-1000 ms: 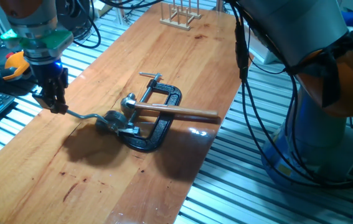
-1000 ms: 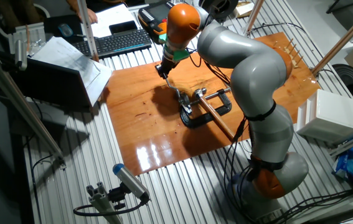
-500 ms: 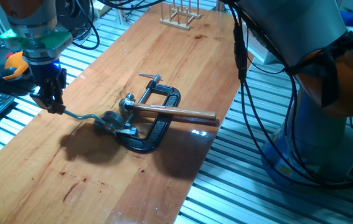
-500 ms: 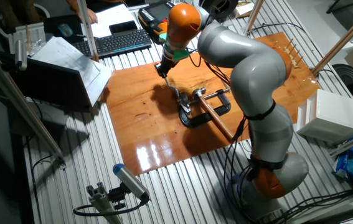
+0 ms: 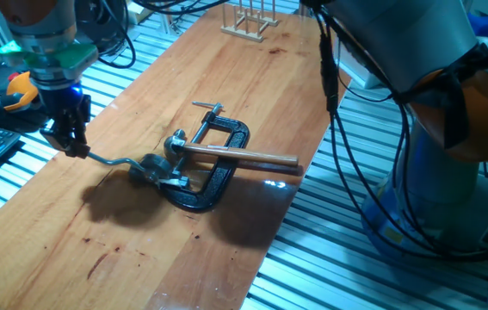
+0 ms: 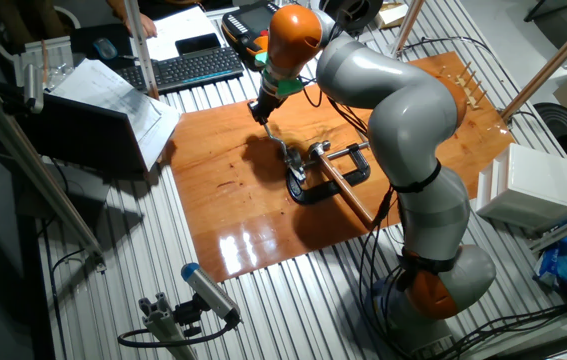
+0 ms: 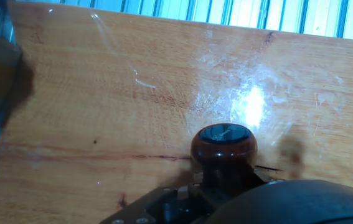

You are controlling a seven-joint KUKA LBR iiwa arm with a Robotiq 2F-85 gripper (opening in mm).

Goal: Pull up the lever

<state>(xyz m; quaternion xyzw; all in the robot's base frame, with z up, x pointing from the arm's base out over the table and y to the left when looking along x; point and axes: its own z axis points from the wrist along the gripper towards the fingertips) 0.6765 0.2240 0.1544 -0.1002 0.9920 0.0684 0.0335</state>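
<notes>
The lever is a thin bent silver arm that runs left from a silver mechanism on the wooden board. My gripper stands at the arm's left end, shut on the knob, which the fingers hide in this view. The other fixed view shows the gripper above the lever. The hand view shows the dark reddish-brown knob close up just above the board, with dark gripper parts around its base.
A black C-clamp lies beside the mechanism on the wooden board. A hammer with a wooden handle lies across the clamp. A wooden rack stands at the board's far end. A keyboard and papers lie beside the board.
My gripper has moved slightly to the left with the lever's knob in it. The clamp and hammer have shifted a little to the left.
</notes>
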